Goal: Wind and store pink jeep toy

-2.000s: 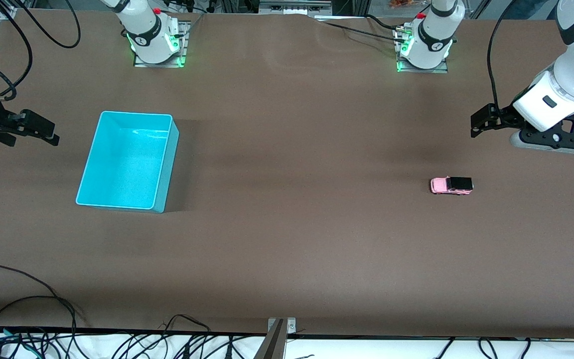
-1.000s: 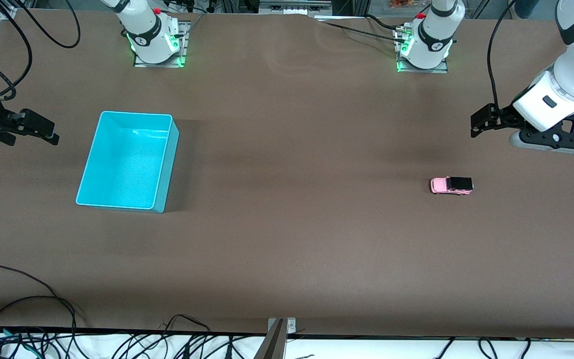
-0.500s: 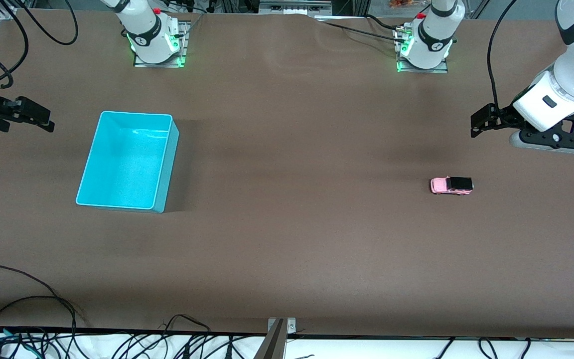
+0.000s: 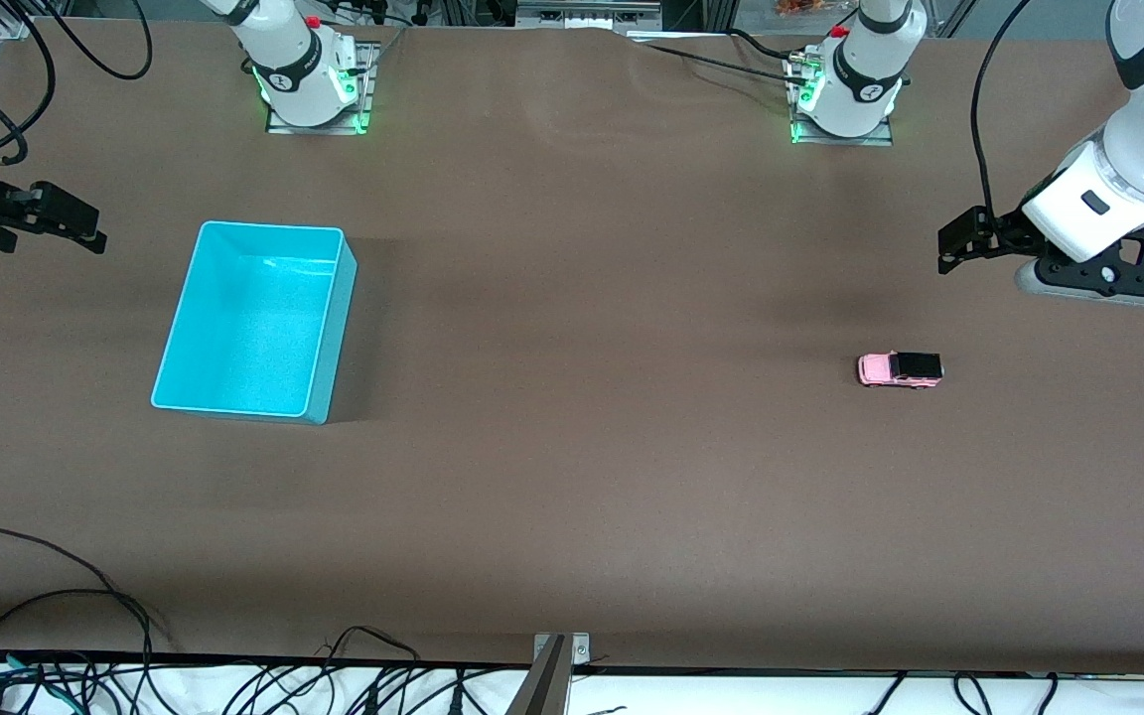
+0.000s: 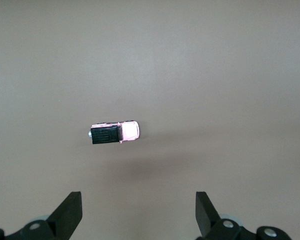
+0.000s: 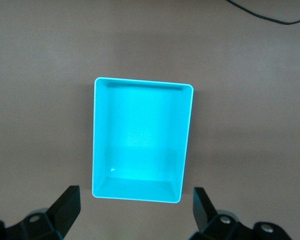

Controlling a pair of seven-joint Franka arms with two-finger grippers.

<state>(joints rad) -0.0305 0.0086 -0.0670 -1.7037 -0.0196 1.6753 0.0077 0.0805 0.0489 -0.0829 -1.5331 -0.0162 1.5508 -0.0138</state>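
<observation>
Front view shows the pink jeep toy (image 4: 900, 369) untouched on the table toward the left arm's end, well apart from the cyan bin (image 4: 254, 320). Both the left gripper (image 5: 138, 215) and the right gripper (image 6: 135, 210) hang spread and empty. Judging by this, nothing is grasped yet; the left gripper must descend and straddle the jeep.

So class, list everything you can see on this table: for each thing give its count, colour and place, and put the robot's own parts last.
Boxy pink toy jeep with black roof: one, pink and black, on the table toward the left arm's end.
Rectangular cyan plastic bin: one, cyan, empty, toward the right arm's end.
Brown table: one, brown, under everything.
Black cables: several, black, along the edge nearest the front camera.
Left gripper: one, black, open, over the table near the jeep.
Right gripper: one, black, open, over the table beside the bin.
</observation>
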